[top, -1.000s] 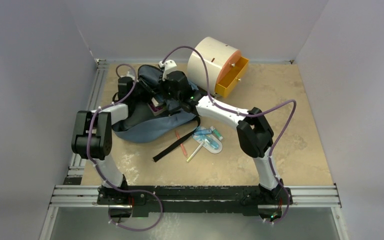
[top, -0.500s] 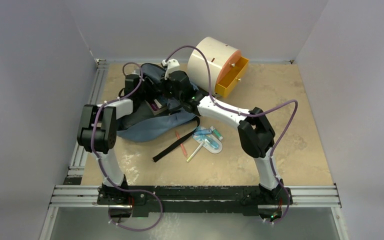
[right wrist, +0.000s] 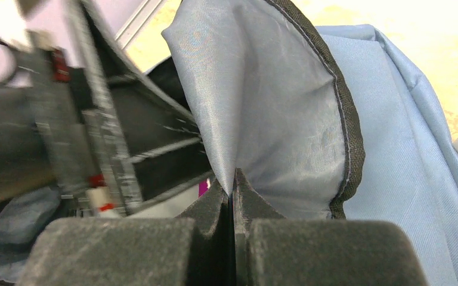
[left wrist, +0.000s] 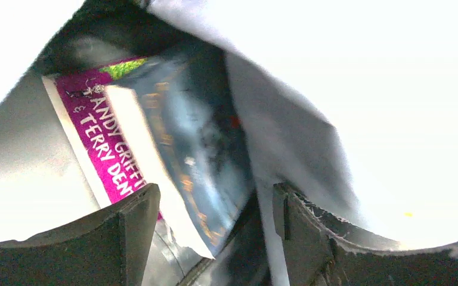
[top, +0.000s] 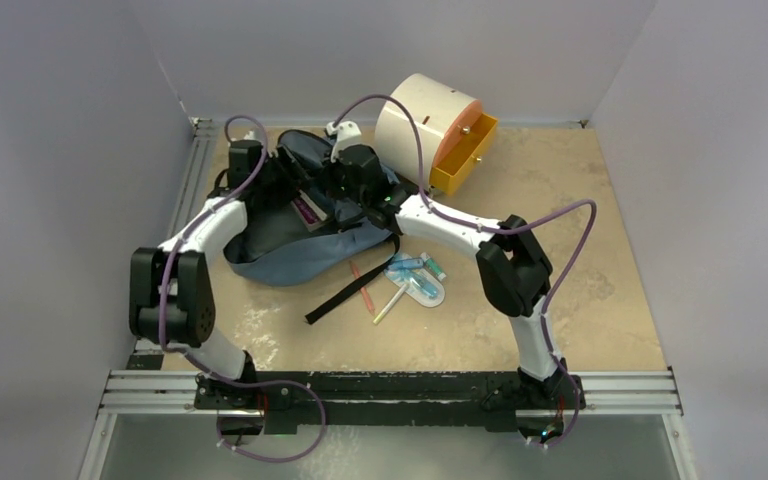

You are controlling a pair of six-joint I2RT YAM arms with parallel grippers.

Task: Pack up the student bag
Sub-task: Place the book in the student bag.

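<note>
My right gripper (right wrist: 232, 179) is pressed together on the pale lining at the edge of the student bag (top: 290, 255), pinching that flap and holding the mouth up; it has barely shifted over the last second, so the opening stays propped. My left gripper (left wrist: 214, 196) is spread wide, with nothing between its fingers; past them lies a book (left wrist: 173, 137) with a magenta spine, sitting inside the dark lining, apart from both fingertips as far as I can tell.

What has changed is on my left side; a second ago the left elbow stood high beside the bag, and now it has dropped toward the near edge while the forearm stretches out long, the wrist ending at the bag's back-left rim. From above, the book's purple edge shows in the opening, more exposed than before.

I read that as the book delivered and let go, and my left arm drawing clear; two books are in, though they lie tilted and may want settling deeper.

The bag sits at the back left of the table (top: 580, 250), beside the cream cabinet (top: 415, 110); pens and a clear pouch (top: 415, 282) lie just off its right strap, not yet packed.
</note>
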